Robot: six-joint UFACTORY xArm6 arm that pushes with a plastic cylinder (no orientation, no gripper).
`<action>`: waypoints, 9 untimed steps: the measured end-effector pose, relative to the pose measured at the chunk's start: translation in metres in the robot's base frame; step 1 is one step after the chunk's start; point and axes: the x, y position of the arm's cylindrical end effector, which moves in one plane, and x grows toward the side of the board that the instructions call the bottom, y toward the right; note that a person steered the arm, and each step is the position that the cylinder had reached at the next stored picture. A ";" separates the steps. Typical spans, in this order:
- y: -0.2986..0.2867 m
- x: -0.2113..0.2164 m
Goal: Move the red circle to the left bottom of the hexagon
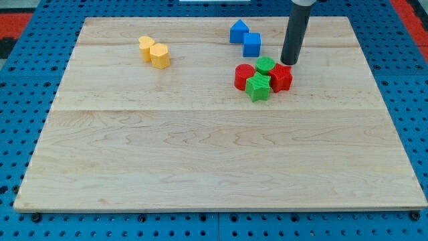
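The red circle (pixel 244 76) lies right of the board's centre, near the view's top, at the left of a tight cluster. In that cluster it touches a green star-like block (pixel 258 88) and a round green block (pixel 265 65). A second red block (pixel 281 77) with angular sides is at the cluster's right. The yellow hexagon (pixel 160 57) lies far to the view's left, touching another yellow block (pixel 145 47). My tip (pixel 289 63) is just above and right of the cluster, next to the angular red block and the round green block. It is on the far side from the red circle.
Two blue blocks (pixel 239 31) (pixel 251 45) sit touching each other just above the cluster, left of the rod. The wooden board (pixel 200 154) lies on a blue perforated table (pixel 20 134).
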 end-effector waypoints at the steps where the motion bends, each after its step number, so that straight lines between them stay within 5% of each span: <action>1: -0.005 0.047; 3: -0.008 0.047; 6: -0.135 0.018; 9: -0.115 0.034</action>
